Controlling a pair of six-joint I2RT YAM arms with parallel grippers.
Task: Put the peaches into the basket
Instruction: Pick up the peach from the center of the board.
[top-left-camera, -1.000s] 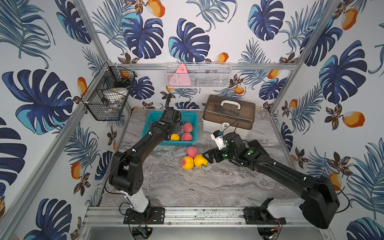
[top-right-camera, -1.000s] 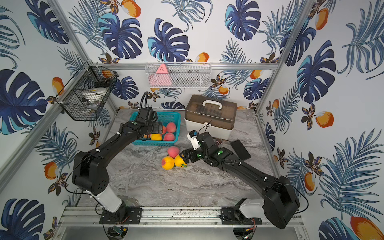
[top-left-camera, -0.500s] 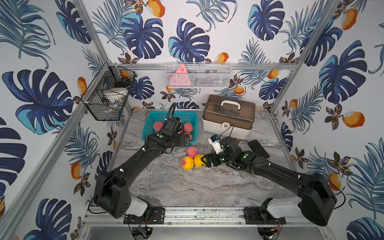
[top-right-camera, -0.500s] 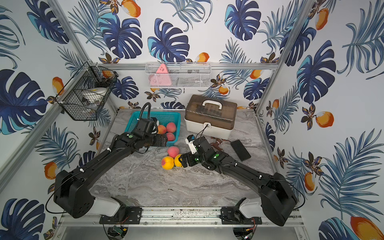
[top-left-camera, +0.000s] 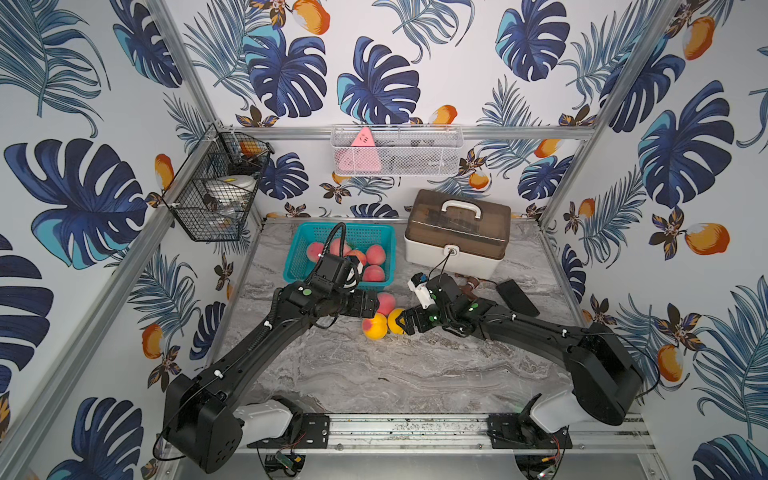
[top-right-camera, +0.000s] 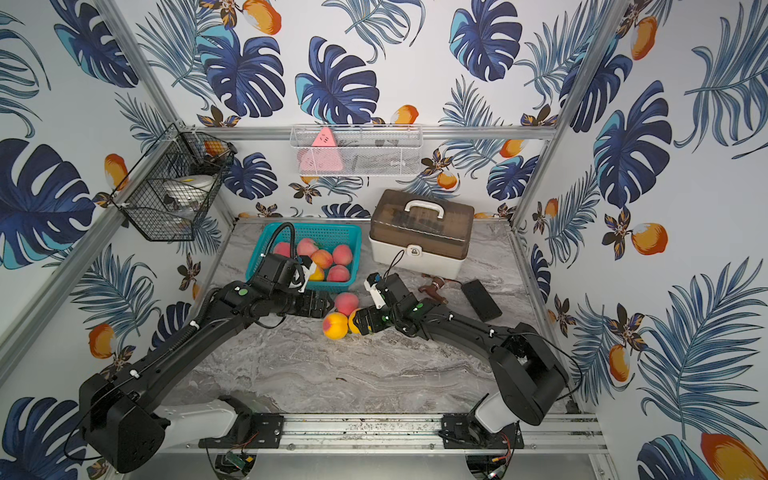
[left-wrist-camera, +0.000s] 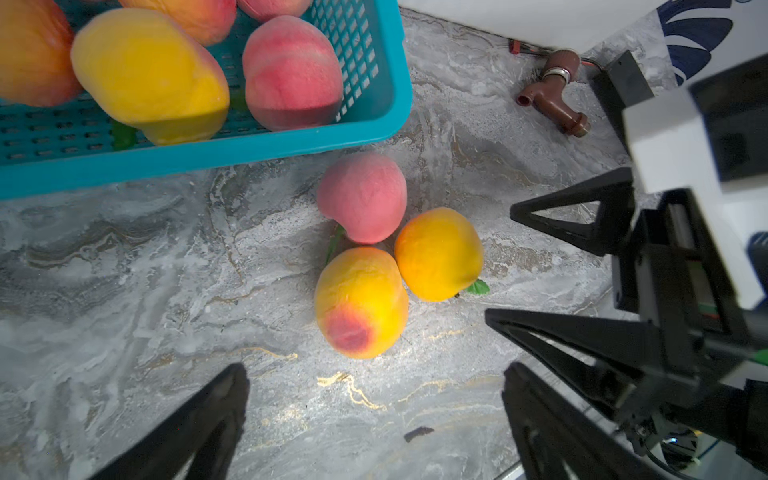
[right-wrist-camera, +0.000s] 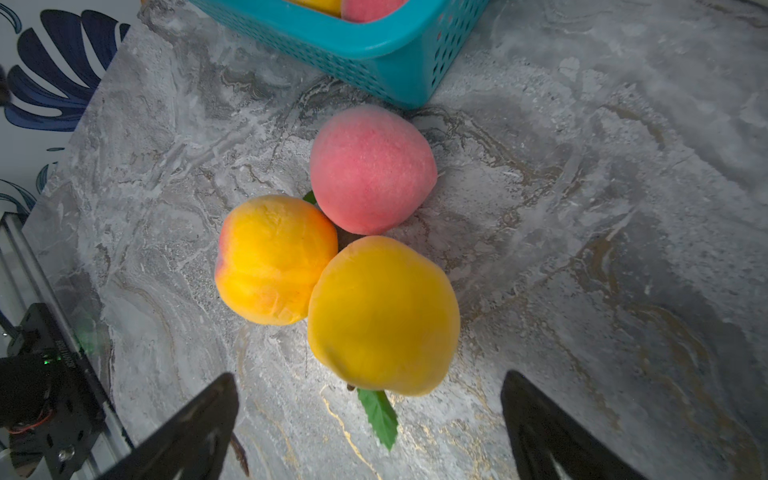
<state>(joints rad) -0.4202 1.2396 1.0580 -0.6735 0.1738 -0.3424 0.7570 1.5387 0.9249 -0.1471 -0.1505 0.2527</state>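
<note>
Teal plastic, the basket (top-left-camera: 296, 259) stands near the desk's (top-left-camera: 415, 365) far left corner, and we see several peaches (top-left-camera: 376, 253) inside. Three loose peaches (left-wrist-camera: 361, 301) touch one another just off the basket's near right corner. Our left jaws and right jaws stand spread wide, empty, either side of them.

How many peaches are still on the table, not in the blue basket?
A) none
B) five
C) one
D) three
D: three sit bunched together on the table just outside the basket: a pink peach, a yellow peach with a red blush and a plain yellow-orange peach.
</note>
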